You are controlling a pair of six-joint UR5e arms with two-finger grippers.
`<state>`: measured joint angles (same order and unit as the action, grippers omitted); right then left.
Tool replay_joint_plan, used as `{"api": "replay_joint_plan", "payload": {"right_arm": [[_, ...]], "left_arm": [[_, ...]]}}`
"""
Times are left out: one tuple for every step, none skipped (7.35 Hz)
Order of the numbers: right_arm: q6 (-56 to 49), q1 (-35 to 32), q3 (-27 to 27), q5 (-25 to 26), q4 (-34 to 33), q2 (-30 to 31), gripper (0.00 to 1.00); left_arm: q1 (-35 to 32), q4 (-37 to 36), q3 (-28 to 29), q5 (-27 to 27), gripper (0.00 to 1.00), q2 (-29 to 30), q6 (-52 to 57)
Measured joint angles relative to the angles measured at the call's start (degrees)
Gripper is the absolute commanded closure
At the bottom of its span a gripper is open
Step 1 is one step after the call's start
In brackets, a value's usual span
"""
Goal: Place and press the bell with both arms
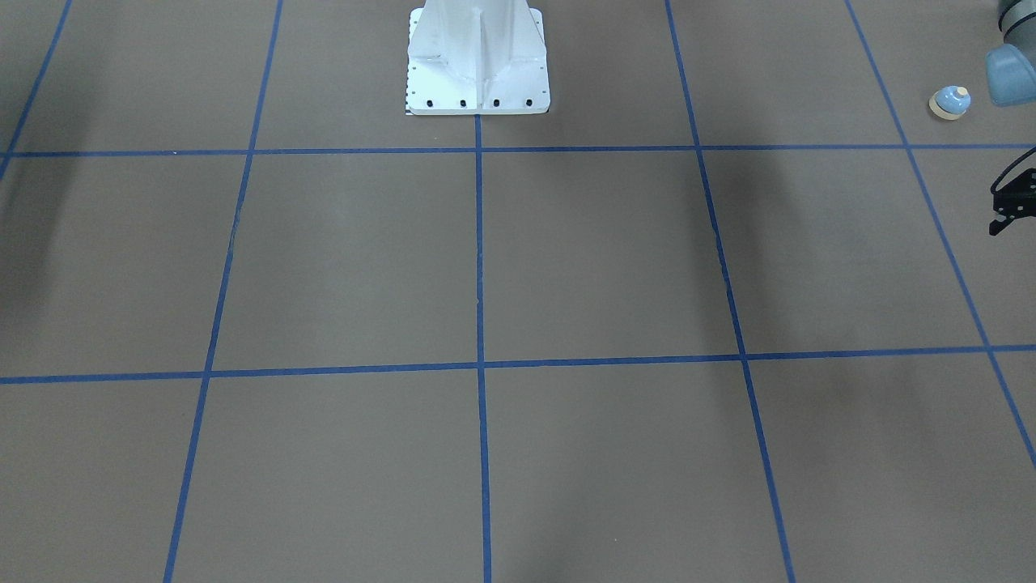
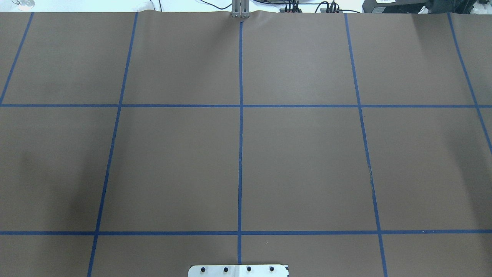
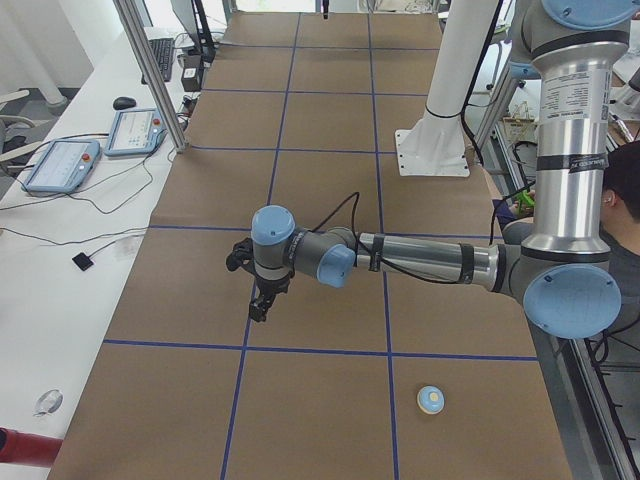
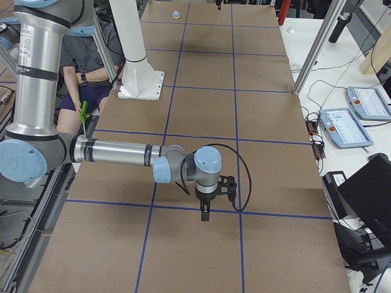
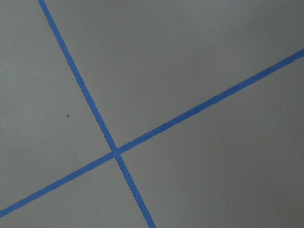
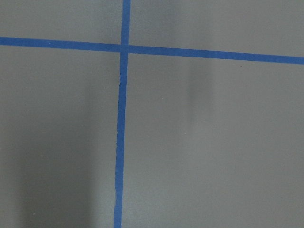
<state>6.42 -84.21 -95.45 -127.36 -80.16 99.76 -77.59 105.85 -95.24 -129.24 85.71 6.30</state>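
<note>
The bell [image 1: 949,102] is a small light-blue dome with a cream base and button. It stands upright on the brown table, at the far right of the front view. It also shows in the left side view [image 3: 431,400] and far off in the right side view [image 4: 175,14]. My left gripper [image 3: 258,310] points down above the table, well away from the bell. Only its black edge [image 1: 1012,198] shows in the front view, but its jaws are open. My right gripper [image 4: 204,213] points down over a blue grid line; it is open. Both wrist views show only table and tape.
The white pedestal [image 1: 477,65] stands at the table's robot side, between the arms. A seated person [image 4: 91,67] is beside the robot. Teach pendants [image 3: 60,165] and cables lie on the white side tables. Blue tape divides the brown cover [image 2: 300,165] into squares.
</note>
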Motion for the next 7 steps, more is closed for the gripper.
{"api": "replay_joint_plan", "payload": {"right_arm": [[0.0, 0.0, 0.0, 0.0, 0.5, 0.1, 0.00], [0.0, 0.0, 0.0, 0.0, 1.2, 0.3, 0.00], [0.0, 0.0, 0.1, -0.1, 1.6, 0.4, 0.00], [0.0, 0.0, 0.1, -0.1, 1.8, 0.5, 0.00], [0.0, 0.0, 0.1, -0.1, 1.8, 0.6, 0.00], [0.0, 0.0, 0.0, -0.1, 1.8, 0.7, 0.00], [-0.1, 0.0, 0.0, -0.1, 1.8, 0.7, 0.00]], "left_arm": [[0.2, 0.2, 0.4, -0.1, 0.00, -2.5, 0.1], [0.4, 1.2, 0.4, -0.2, 0.00, -5.3, 0.1], [0.5, 3.2, 0.5, -1.4, 0.00, -8.8, 0.1], [0.6, 5.1, 0.5, -3.6, 0.00, -12.3, 0.0], [0.7, 6.6, 0.6, -5.2, 0.00, -15.9, 0.0], [0.9, 7.6, 0.6, -5.8, 0.00, -19.3, -0.1], [1.1, 8.0, 0.6, -6.1, 0.00, -22.2, -0.1]]}}
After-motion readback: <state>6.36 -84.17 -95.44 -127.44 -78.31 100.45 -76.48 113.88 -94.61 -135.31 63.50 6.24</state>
